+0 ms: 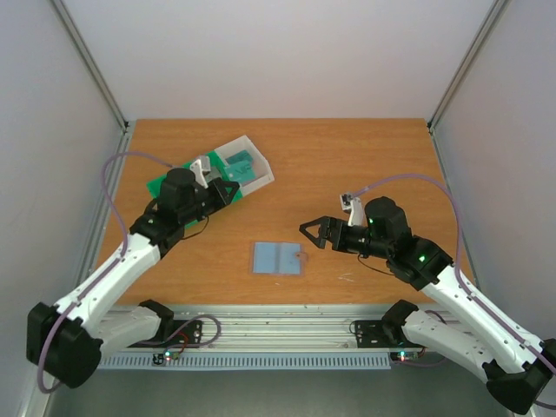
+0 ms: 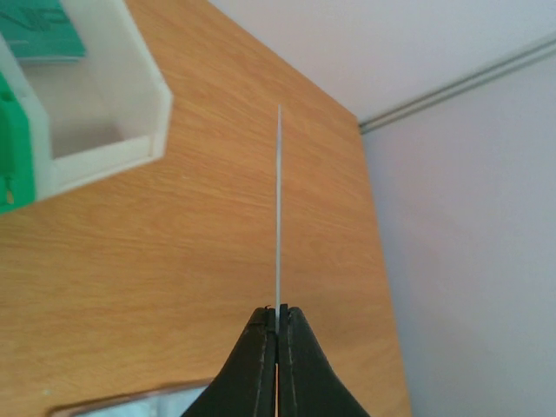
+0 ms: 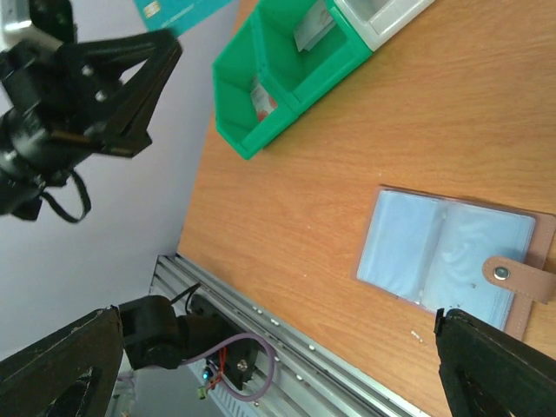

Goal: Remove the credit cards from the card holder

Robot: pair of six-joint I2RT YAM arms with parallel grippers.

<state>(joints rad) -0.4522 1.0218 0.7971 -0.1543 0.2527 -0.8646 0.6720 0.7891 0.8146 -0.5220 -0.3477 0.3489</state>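
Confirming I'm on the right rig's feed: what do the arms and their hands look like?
The left arm and right arm have white links with black joints. The left hand and right hand are black with a triangular outline. A lilac cable loops along each arm; green lights glow on the right one.

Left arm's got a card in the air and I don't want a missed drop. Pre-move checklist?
1. Left gripper shut on thin greenish-teal credit card: ok.
2. Card over the green-and-white plastic compartment tray: cannot tell; left wrist view shows it beside the white bin.
3. Right gripper open, empty, clear of the flat blue-grey bi-fold card holder: ok.
4. Holder lying open on the wooden table: ok.
5. Cards left in the holder's pockets: none visible.
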